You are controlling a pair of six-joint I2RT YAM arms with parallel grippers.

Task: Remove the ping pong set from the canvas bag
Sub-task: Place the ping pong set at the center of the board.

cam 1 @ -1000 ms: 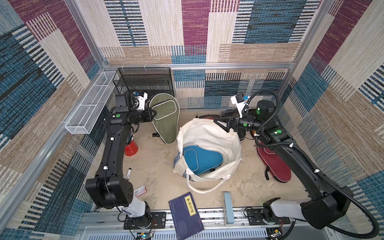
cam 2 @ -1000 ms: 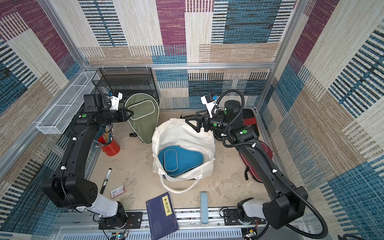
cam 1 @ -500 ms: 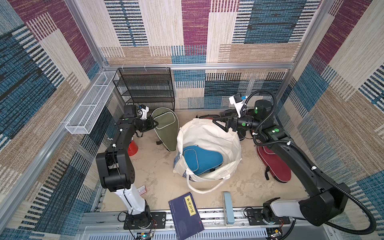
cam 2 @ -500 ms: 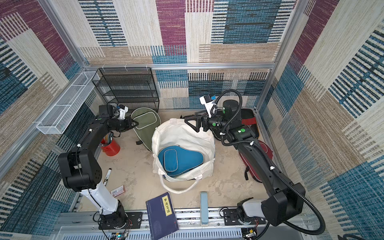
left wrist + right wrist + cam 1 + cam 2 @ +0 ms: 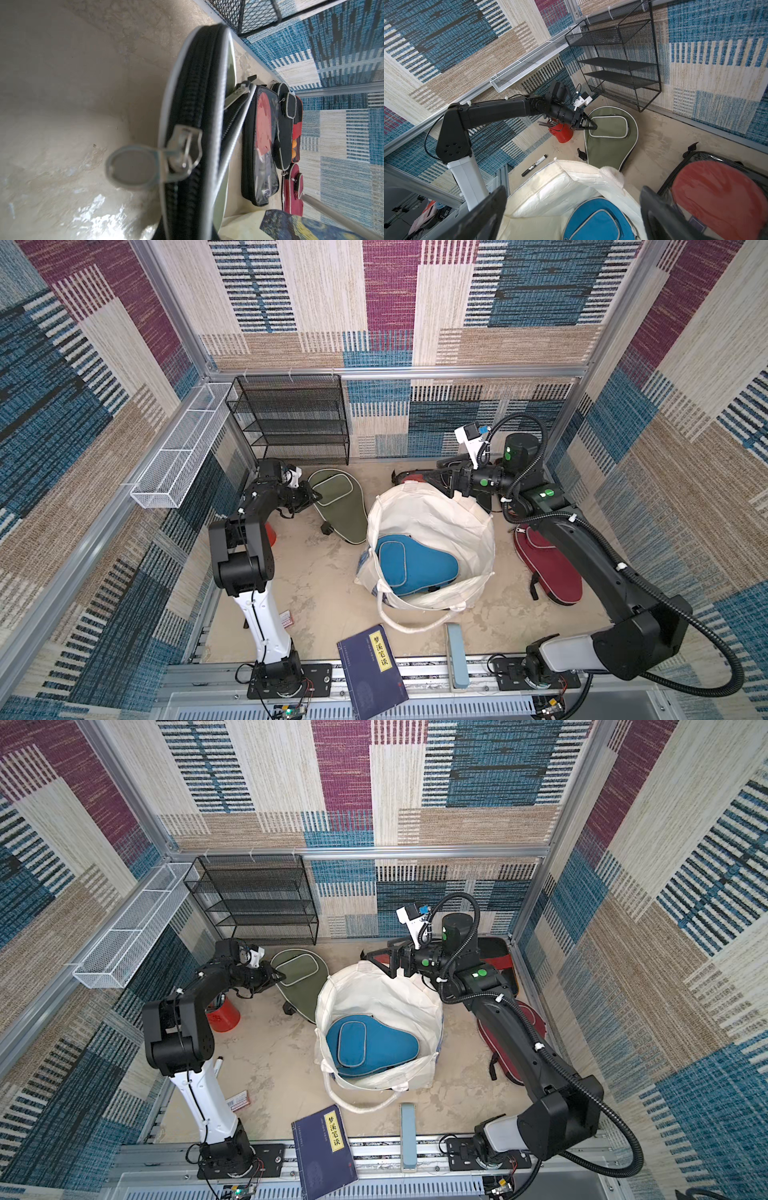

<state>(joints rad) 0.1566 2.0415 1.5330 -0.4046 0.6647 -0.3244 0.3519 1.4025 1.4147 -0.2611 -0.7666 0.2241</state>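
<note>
**Canvas bag and paddle cases on the worktop of a carpet-lined cell.**

The mottled beige worktop (image 5: 324, 585) is enclosed by patchwork panels (image 5: 390, 281) of blue, maroon and tan weave. A black mesh rack (image 5: 291, 423) stands at the back wall and a white wire basket (image 5: 178, 456) hangs on the side wall. The cream canvas bag (image 5: 424, 510) stands open at centre, with one thick loop handle (image 5: 415, 624) lying toward the front and the blue case (image 5: 415, 564) flat inside. Outside it lie the olive case (image 5: 340, 506) before the rack and the maroon case (image 5: 552, 572) under the right arm (image 5: 582, 547). Behind the bag lie the clear case (image 5: 259, 145) showing a red paddle, a black case (image 5: 283, 135) and the black-red box (image 5: 298, 128) of orange balls. The left hand (image 5: 316, 498) is closed on the olive case's zipped edge. The right hand (image 5: 440, 483) hovers, jaws spread wide, over the bag's rear rim.
</note>
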